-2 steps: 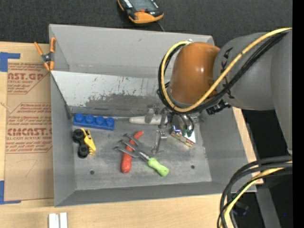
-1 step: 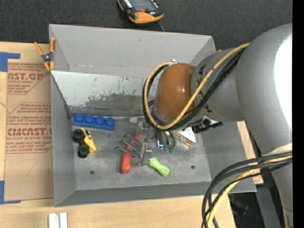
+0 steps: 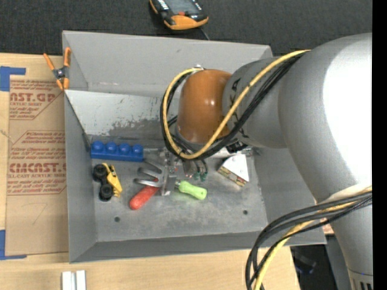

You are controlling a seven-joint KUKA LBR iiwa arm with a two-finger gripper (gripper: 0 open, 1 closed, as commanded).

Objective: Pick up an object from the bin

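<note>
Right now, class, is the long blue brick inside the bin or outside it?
Inside: the blue brick lies on the bin floor near its back wall.

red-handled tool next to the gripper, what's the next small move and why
Probably nudge the gripper a little toward the short red-handled tool before any grasp: it sits between that and the green-handled tool, centred on neither, and the yellow toy car lies clear of that path.

blue studded brick point(image 3: 117, 150), left side | lil yellow toy car point(image 3: 107, 180), black wheels, just under it | white-and-tan box point(image 3: 234, 169), right side | orange-black gadget point(image 3: 178, 11) up top, well apart
</note>
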